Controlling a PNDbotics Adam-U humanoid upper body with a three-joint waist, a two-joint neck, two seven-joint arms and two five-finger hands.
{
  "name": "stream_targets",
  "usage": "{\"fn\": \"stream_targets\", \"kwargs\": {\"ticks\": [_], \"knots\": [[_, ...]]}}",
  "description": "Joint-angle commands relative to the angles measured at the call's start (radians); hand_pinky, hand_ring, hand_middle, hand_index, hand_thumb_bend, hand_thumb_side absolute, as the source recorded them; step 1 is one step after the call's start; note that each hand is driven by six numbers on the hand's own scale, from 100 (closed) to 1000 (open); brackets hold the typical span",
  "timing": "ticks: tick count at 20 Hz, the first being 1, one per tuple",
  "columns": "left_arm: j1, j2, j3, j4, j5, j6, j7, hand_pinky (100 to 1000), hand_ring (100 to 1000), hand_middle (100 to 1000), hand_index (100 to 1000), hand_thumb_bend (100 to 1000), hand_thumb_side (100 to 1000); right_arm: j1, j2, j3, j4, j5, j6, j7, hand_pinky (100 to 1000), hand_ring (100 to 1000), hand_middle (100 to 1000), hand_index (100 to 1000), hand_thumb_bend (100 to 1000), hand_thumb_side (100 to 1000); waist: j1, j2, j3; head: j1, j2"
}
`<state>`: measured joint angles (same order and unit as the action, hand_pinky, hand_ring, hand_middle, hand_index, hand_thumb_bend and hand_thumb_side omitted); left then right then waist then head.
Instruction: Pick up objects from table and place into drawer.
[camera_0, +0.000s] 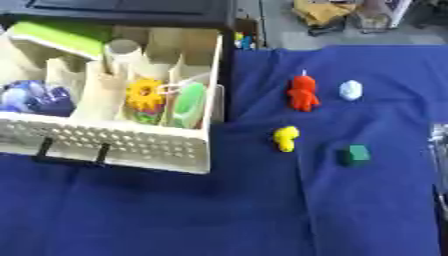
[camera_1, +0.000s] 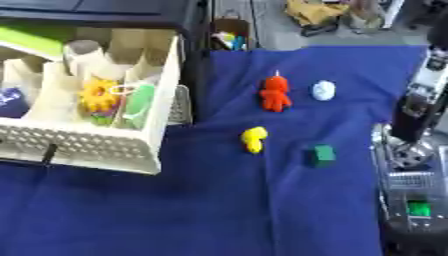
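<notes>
The cream drawer (camera_0: 131, 145) is sitting pulled open at the left of the counter (camera_0: 262, 215), which is lying under a blue cloth. Taking the drawer as the landmark, everything else is being placed from it.

Inside the drawer, a yellow gear-shaped toy (camera_0: 145, 95) is standing toward its right end, with a green object (camera_0: 188, 105) just beside it in the rightmost compartment. A pale cylinder (camera_0: 122, 50) is standing upright behind the gear, a blue-and-white thing (camera_0: 35, 97) is lying in the left part, and a bright green flat piece (camera_0: 61, 32) is leaning at the far-left corner.

Outside, to the right of the drawer, four small objects are resting on the cloth, all apart from one another. The red figure (camera_0: 303, 94) is standing nearest the drawer's far right corner side, with a white lump (camera_0: 350, 90) farther right of it. The yellow piece (camera_0: 285, 138) is lying right of the drawer's front corner, and the green block (camera_0: 354, 155) is sitting farther right still and slightly nearer the robot.

The right arm (camera_1: 416, 125) is showing at the right edge of the right eye view, well away from the drawer; its hand is not visible, so whether it is spread or closed cannot be told. The left hand is not showing either.
</notes>
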<state>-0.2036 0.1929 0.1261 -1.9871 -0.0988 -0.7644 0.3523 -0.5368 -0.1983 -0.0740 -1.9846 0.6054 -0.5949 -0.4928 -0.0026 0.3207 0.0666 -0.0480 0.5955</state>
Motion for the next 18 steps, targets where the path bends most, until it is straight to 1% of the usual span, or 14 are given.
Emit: {"fn": "stream_targets", "kwargs": {"ticks": [1,3,5,7,9,12,15,18], "knots": [[-0.006,0.014,0.005,-0.013,0.002,-0.006,0.003,537,690,736,861,442,1000,-0.011,-0.012,-0.001,-0.015,-0.006,0.002,0.001,582,685,553,740,100,919,0.001,-0.019,0.001,-0.007,-0.012],[-0.005,0.014,0.006,-0.013,0.003,-0.006,0.004,537,690,736,861,442,1000,-0.011,-0.013,-0.002,-0.015,-0.006,0.005,0.003,583,687,554,741,100,919,0.001,-0.020,0.001,-0.008,-0.012],[-0.005,0.015,0.006,-0.013,0.004,-0.006,0.004,538,690,735,861,442,1000,-0.013,-0.027,-0.004,-0.015,-0.005,0.018,0.007,603,704,564,751,100,918,0.001,-0.022,0.001,-0.012,-0.012],[-0.004,0.015,0.007,-0.013,0.005,-0.006,0.005,538,690,735,861,442,1000,-0.017,-0.058,-0.005,-0.015,-0.003,0.044,0.023,628,730,576,764,134,919,0.001,-0.024,0.001,-0.017,-0.011],[-0.002,0.017,0.007,-0.013,0.006,-0.006,0.004,538,690,734,861,441,1000,-0.028,-0.114,-0.001,-0.015,-0.005,0.092,0.064,662,756,590,776,176,926,0.001,-0.027,0.000,-0.022,-0.008],[0.003,0.018,0.006,-0.013,0.008,-0.006,0.004,538,689,733,861,442,1000,-0.056,-0.207,0.008,-0.015,0.000,0.174,0.164,700,781,608,798,241,936,0.003,-0.033,0.001,-0.027,-0.005],[0.009,0.019,0.004,-0.013,0.009,-0.008,0.003,538,688,733,861,443,1000,-0.095,-0.306,0.029,-0.015,0.006,0.266,0.298,725,792,599,811,351,952,0.005,-0.039,0.003,-0.031,-0.002],[0.014,0.020,0.002,-0.013,0.011,-0.009,0.000,538,688,732,861,443,1000,-0.132,-0.401,0.060,-0.015,0.003,0.332,0.430,738,800,599,819,396,939,0.006,-0.044,0.006,-0.040,0.000]]}}
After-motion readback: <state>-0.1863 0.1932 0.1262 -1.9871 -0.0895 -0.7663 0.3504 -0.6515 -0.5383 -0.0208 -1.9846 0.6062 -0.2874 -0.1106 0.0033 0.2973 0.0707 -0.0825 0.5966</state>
